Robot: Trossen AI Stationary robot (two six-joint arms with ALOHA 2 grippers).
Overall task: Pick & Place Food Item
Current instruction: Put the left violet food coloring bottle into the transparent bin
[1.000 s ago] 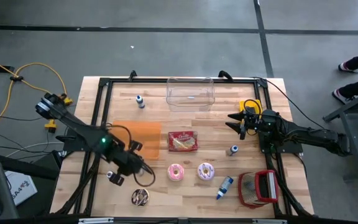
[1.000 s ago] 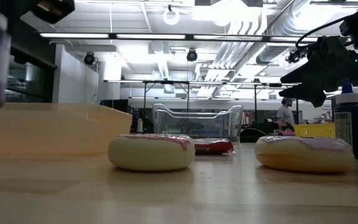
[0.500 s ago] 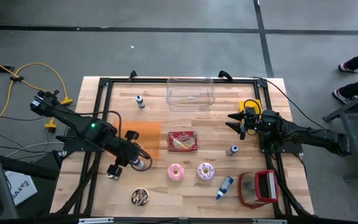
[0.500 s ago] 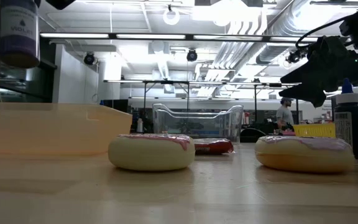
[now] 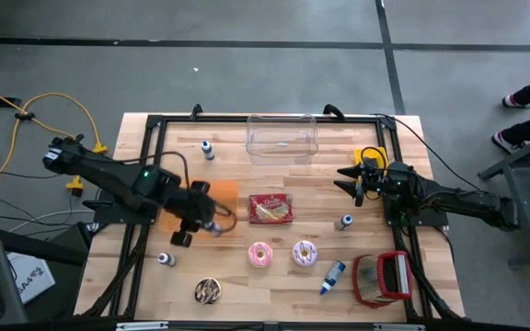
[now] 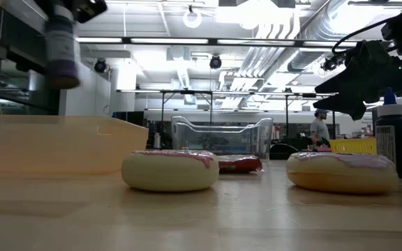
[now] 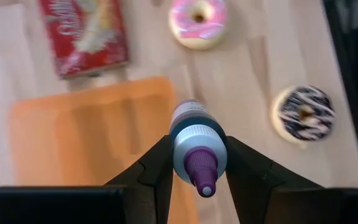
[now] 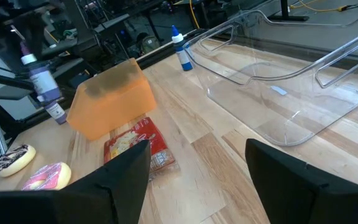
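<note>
Pale wooden table [image 5: 145,276] inside a black frame, grey floor around, bright workshop with ceiling lights beyond. Since a second ago, carried up from the front-left corner: left gripper [image 5: 212,223] clamped on a purple-capped bottle [image 7: 196,149], now over the near corner of the orange bin [image 5: 221,193]. Just right of it, red snack packet [image 5: 271,209]; ahead, pink donut [image 5: 261,255] and chocolate donut [image 5: 208,291]. Parked well to the right with fingers spread: right gripper [image 5: 347,177], beside the clear tray [image 5: 282,135]
</note>
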